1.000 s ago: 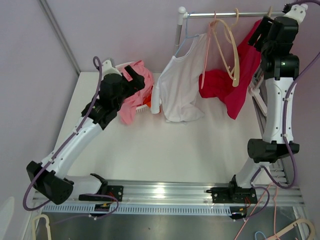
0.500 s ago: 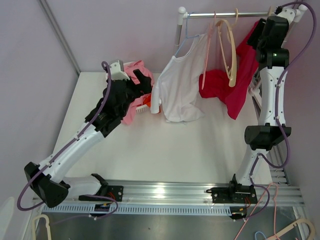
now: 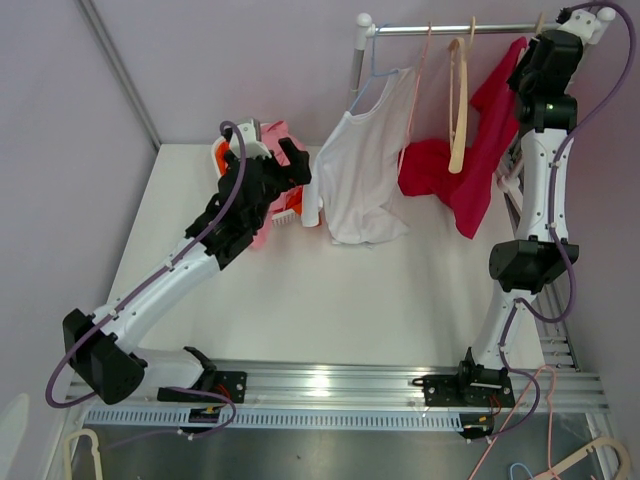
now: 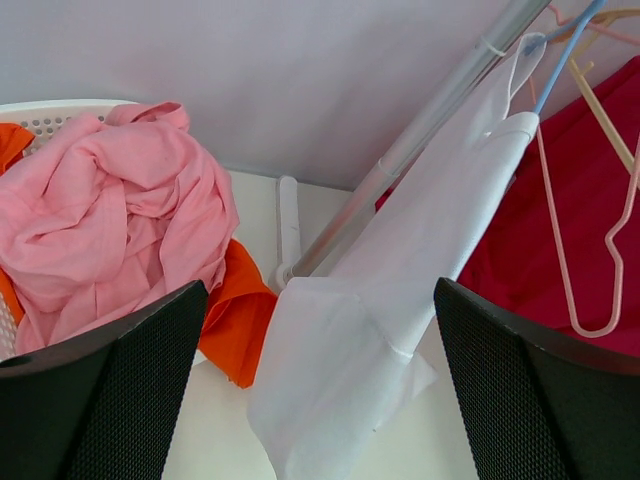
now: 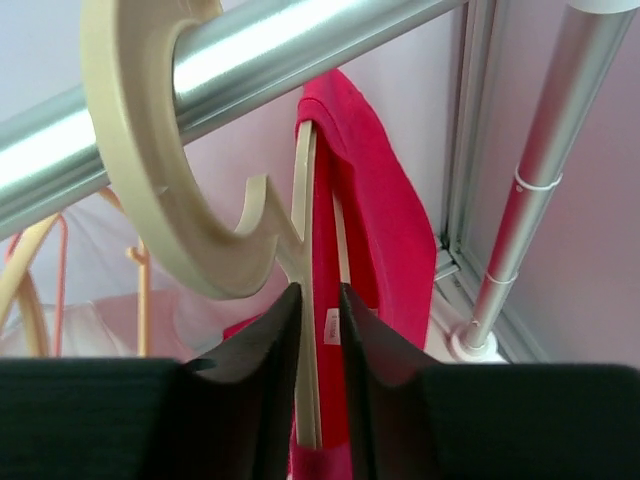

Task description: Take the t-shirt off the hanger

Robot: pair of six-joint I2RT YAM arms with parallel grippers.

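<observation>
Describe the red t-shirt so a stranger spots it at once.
Follow the metal rail to its right end, by the right gripper. The red t-shirt hangs there on a cream hanger. Only it is red; the other hung shirt is white.

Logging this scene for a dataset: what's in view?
metal clothes rail: one, silver, at back
red t-shirt: one, red, rail's right
chunky hanger: one, cream, carrying red t-shirt
white t-shirt: one, white, on thin blue hanger, rail's left
empty hangers: two, cream and pink, centre of rail
plastic basket: one, white, back left, holding pink garment, orange cloth
table: one, white, underneath
left gripper: one, black, open, facing white t-shirt
right gripper: one, black, closing around chunky hanger just below its neck
</observation>
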